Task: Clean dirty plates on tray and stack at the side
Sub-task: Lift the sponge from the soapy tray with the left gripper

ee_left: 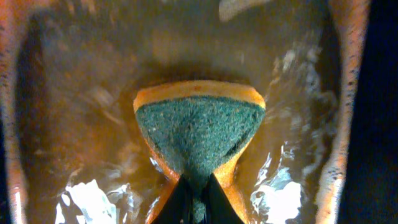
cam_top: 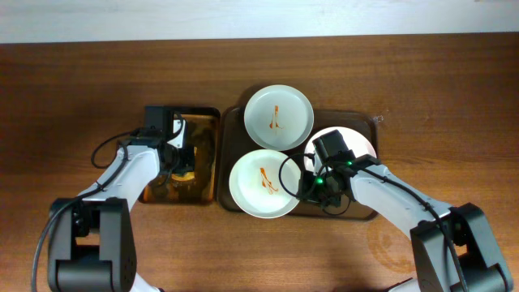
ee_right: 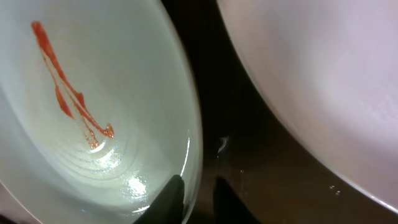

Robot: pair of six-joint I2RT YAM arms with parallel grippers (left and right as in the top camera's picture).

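Three white plates lie on the dark brown tray (cam_top: 369, 123). The far plate (cam_top: 278, 118) and the near-left plate (cam_top: 263, 184) each carry an orange-red sauce streak. The right plate (cam_top: 357, 142) is partly hidden under my right arm and shows no streak. My right gripper (cam_top: 306, 185) is at the near-left plate's right rim. In the right wrist view its fingers (ee_right: 196, 190) pinch that rim, one inside the plate (ee_right: 112, 81) and one outside over the tray (ee_right: 249, 130). My left gripper (ee_left: 198, 190) is shut on a green-yellow sponge (ee_left: 199, 124).
The sponge sits in a narrow black tray (cam_top: 204, 122) of amber liquid (ee_left: 74, 112), left of the brown tray, with my left gripper (cam_top: 182, 166) inside it. Bare wood-grain tabletop (cam_top: 438, 97) lies to the right and far left. The right plate (ee_right: 323, 74) lies close beside the held one.
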